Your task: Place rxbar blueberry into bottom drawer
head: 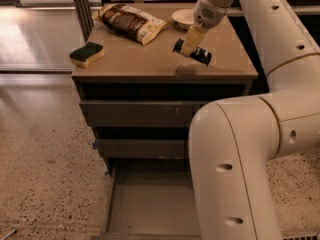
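My gripper (190, 46) clamped on rxbar blueberry (201, 56), held just above cabinet top (140, 60); bottom drawer (150, 210) stands open

Lone high camera, facing down; jaws over cabinet (150, 66)

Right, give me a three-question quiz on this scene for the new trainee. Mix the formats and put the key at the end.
1. True or false: the bottom drawer is pulled open.
2. Pick one. The gripper holds the rxbar blueberry:
A) inside the drawer
B) just above the cabinet top, casting a shadow on it
C) over the floor beside the cabinet
3. Fill the gap: near the left edge of the cabinet top, as the camera sees it, lies a green-and-yellow ____.

Key: 1 true; 2 B; 3 sponge.
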Robot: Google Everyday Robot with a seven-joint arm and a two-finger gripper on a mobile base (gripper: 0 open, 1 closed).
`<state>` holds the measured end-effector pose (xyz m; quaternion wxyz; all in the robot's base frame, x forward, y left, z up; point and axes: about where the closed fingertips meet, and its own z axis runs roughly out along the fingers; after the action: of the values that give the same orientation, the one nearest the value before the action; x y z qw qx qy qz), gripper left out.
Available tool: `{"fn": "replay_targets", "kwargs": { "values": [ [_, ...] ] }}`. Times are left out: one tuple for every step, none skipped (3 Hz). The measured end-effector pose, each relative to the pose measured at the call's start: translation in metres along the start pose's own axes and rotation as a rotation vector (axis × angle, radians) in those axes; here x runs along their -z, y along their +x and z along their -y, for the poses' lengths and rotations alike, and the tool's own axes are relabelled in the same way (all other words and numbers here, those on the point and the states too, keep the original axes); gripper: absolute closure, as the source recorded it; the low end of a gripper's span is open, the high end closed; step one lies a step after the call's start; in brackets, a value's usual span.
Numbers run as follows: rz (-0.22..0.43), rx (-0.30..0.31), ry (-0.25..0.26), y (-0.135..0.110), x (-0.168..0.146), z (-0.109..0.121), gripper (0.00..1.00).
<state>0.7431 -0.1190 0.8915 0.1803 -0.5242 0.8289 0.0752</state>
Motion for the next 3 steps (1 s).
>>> {"fn": "replay_targets", "kwargs": {
  "values": [
    [0.022,0.043,0.022,-0.0061,-0.0038,0.0067,1.0],
    [0.037,0.044,0.037,-0.0111,-0.0078,0.0116,1.0],
    [0.058,0.06,0.036,-0.0131,-0.005,0.0099,1.0]
  ]
}}
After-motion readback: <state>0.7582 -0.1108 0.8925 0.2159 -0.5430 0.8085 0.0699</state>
